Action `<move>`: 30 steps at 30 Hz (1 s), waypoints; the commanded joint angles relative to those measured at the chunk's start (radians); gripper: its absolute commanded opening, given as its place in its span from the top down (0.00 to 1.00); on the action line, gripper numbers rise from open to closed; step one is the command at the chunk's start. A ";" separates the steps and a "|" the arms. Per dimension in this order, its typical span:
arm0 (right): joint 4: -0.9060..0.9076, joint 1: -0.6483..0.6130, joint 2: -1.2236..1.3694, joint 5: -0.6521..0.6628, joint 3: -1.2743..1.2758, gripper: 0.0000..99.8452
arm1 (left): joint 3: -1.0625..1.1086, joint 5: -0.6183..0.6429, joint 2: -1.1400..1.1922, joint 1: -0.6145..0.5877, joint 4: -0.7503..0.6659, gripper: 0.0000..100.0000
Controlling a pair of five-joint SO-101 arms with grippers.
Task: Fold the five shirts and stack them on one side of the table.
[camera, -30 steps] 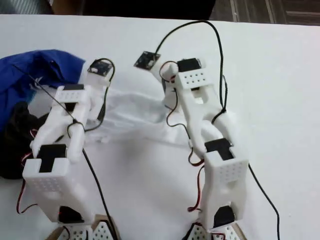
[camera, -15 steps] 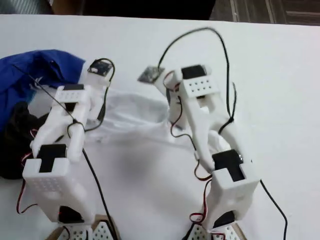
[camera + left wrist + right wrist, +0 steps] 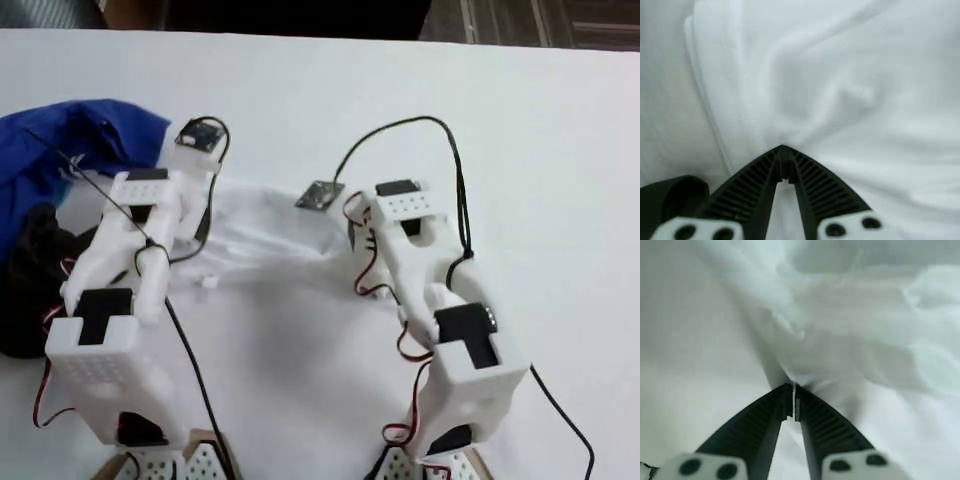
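1. right arm (image 3: 430, 290) has pulled back toward 6 o'clock since the earlier frames, and now sits lower and closer to its base in the high view. its wrist camera (image 3: 320, 194) has dropped from near 12 o'clock to the middle of the table (image 3: 550, 120).
2. white shirt (image 3: 265, 225) came along with it: the right-hand end has slid toward 6 o'clock and the cloth has bunched into a narrower, wrinkled band between the two arms.
3. left arm (image 3: 130, 250) has not shifted.
4. left gripper (image 3: 784, 150) is clenched on a fold of the white shirt, with creases running into its closed tips.
5. right gripper (image 3: 792, 388) is clenched on the white shirt too, with a thin sliver of cloth pinched between the tips.
6. blue shirt (image 3: 70, 140) lies heaped at 10 o'clock, just beside the left arm. black shirt (image 3: 25, 280) lies at 9 o'clock, against the left edge of the high view.
7. the table's far edge runs straight across at 12 o'clock.
8. open white surface stretches from 1 to 4 o'clock beyond the right arm, and a bare patch lies at 6 o'clock between the two arm bases.
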 commanded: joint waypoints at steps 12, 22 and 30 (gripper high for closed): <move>0.005 0.042 -0.380 0.025 0.015 0.98 | -0.028 0.009 0.003 0.000 -0.023 0.98; -0.272 0.073 -0.194 -0.040 -0.002 0.98 | -0.028 0.009 0.003 0.000 -0.023 0.98; -0.278 -0.035 0.005 -0.181 -0.198 0.98 | -0.028 0.009 0.003 0.000 -0.023 0.98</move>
